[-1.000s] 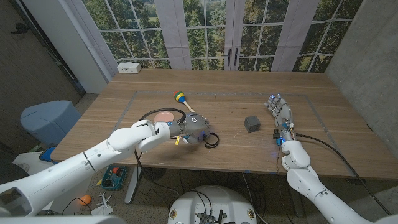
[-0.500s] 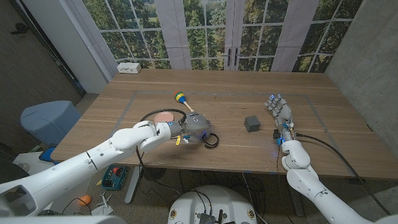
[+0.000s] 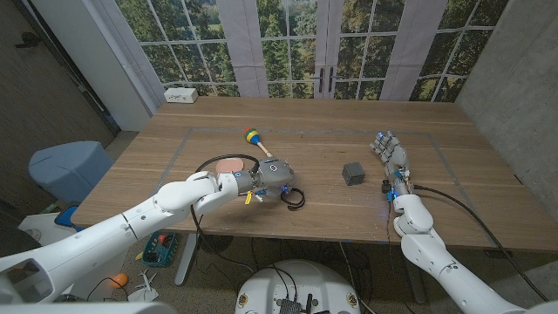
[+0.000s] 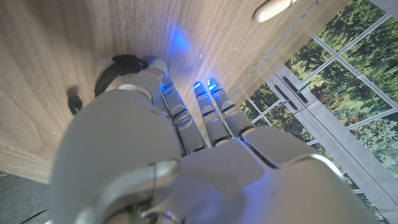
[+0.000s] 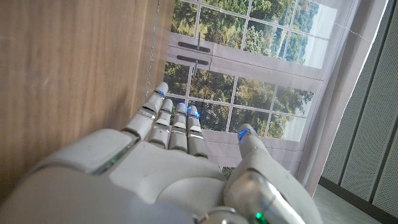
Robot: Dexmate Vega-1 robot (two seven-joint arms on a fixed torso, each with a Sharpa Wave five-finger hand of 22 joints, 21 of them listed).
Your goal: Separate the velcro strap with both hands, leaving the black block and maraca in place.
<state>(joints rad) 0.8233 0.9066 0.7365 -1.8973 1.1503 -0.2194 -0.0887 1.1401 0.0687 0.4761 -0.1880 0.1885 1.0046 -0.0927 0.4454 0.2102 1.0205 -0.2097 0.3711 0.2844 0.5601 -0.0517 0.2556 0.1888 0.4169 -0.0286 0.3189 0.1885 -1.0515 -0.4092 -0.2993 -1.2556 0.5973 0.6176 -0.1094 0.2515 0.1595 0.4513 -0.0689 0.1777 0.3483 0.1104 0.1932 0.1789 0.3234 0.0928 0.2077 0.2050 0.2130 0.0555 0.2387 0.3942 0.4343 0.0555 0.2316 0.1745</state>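
Observation:
The black velcro strap (image 3: 295, 198) lies as a small loop on the table, near the front edge. My left hand (image 3: 272, 178) hovers over its left part and hides some of it. In the left wrist view the fingers (image 4: 208, 109) reach out straight toward the wood, and the thumb tip touches the strap (image 4: 120, 66), with nothing gripped. The black block (image 3: 353, 173) stands right of the strap. The maraca (image 3: 255, 139), with its coloured head, lies farther back. My right hand (image 3: 391, 158) stands right of the block with fingers (image 5: 176, 122) stretched out and apart, holding nothing.
A pinkish round disc (image 3: 229, 163) with a thin black cable loop lies just behind my left forearm. A white box (image 3: 181, 94) sits at the far left corner of the table (image 3: 323, 122). Faint tape lines mark a rectangle on the wood.
My left hand has shifted slightly over the strap, and the strap's loop sits a touch nearer the front edge. The right hand, block and maraca have not moved.

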